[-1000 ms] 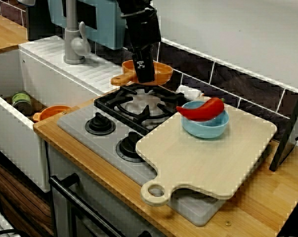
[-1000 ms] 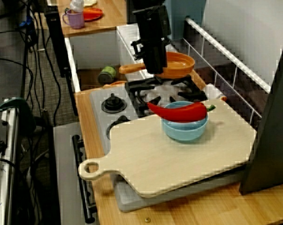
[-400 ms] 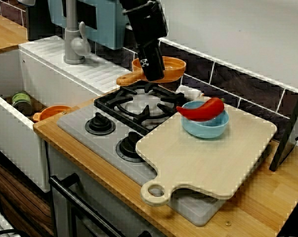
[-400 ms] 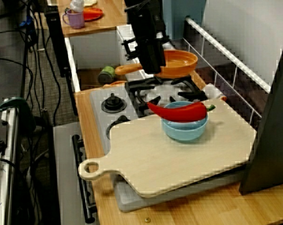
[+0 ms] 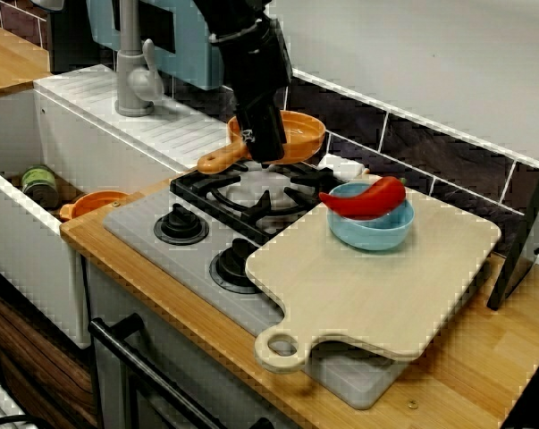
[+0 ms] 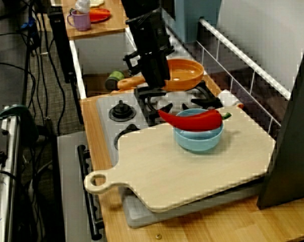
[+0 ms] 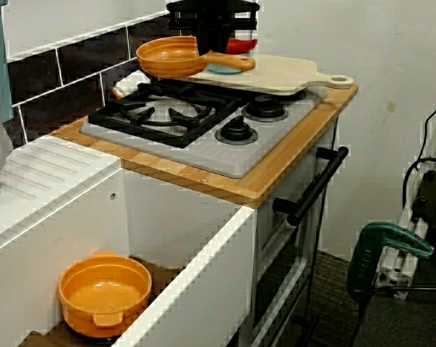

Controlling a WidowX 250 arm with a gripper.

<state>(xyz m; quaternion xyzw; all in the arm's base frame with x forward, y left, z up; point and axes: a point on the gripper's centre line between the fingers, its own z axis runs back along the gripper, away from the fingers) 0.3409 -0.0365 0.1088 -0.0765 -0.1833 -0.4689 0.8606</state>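
A: Pan (image 5: pixel 298 134) first. Where is it?

B: It's the orange one, held in the air over the back of the hob grate (image 5: pixel 251 192), close to the dark tiled wall (image 5: pixel 412 143). In the view from the sink end the pan (image 7: pixel 167 58) hangs above the black bars without touching them. It sits roughly level, handle pointing toward the front of the counter.

A: And the gripper (image 5: pixel 267 152)?

B: Clamped on the pan's handle, right where the handle meets the bowl. The view from the board end shows the black fingers (image 6: pixel 153 80) pinched onto it, and nothing else bears the pan.

A: Anything inside it?

B: It looks empty in all three views.

A: So how far along would you say things are?

B: The grasp is made and the pan is clear of every surface, so I'd judge that part done. It has not been set down anywhere.

A: What's around it?

B: A wooden cutting board (image 5: pixel 385 277) lies over one end of the hob. A blue bowl (image 5: pixel 372 228) stands on the board with a red chilli (image 5: pixel 363 197) across its rim, near the pan but apart from it. At the other end is the sink (image 5: pixel 28 241), with an orange bowl (image 7: pixel 105 293) and a green can (image 5: pixel 38 185) down inside.
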